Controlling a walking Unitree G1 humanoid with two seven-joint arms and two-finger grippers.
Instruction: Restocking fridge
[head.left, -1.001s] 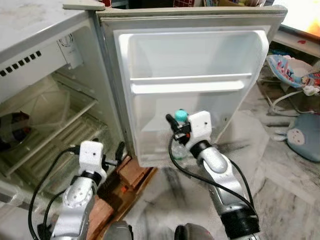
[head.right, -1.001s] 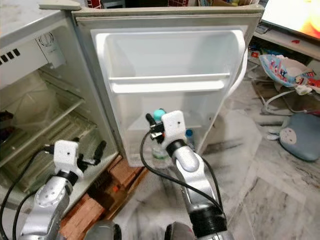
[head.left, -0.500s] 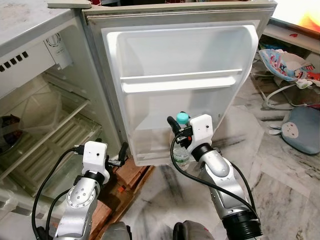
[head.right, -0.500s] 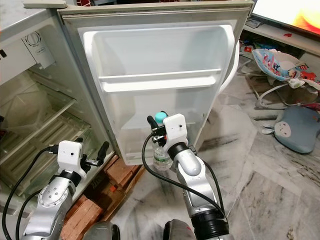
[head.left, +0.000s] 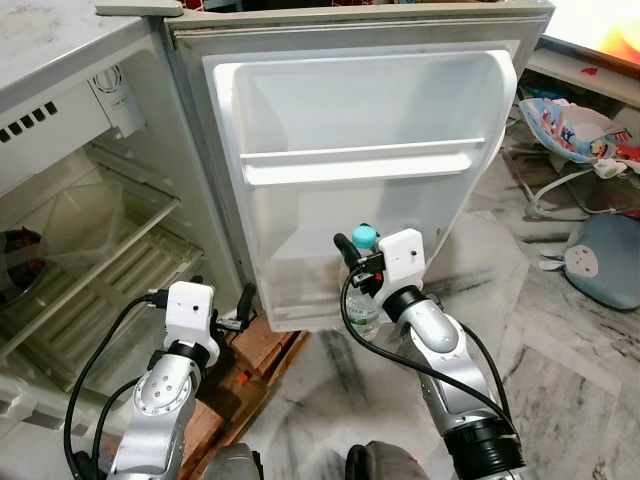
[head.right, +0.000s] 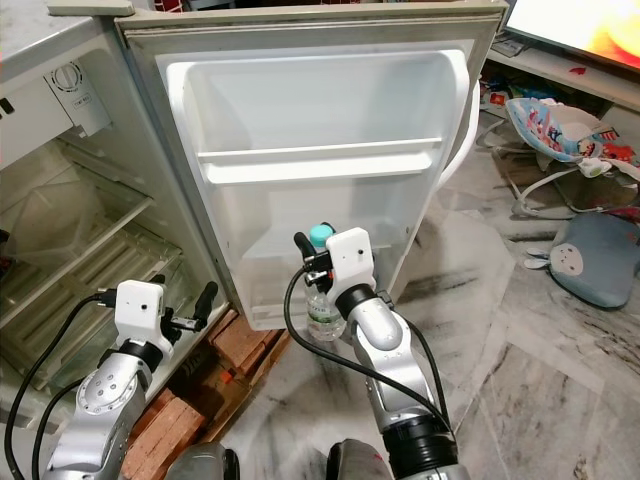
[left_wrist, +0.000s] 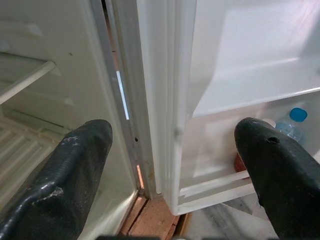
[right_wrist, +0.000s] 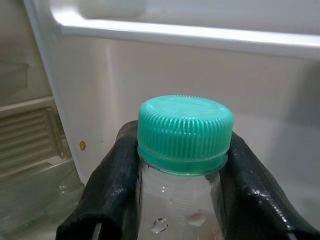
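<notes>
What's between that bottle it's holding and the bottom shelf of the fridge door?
Only the shelf's own low front rail. The right gripper holds the bottle by the neck just in front of the open door. Another bottle already stands in that shelf, off to one side.

Bare upper door shelf (head.left: 370, 165); blue-capped bottle (left_wrist: 294, 121) already in the bottom door rack (left_wrist: 220, 186).
</notes>
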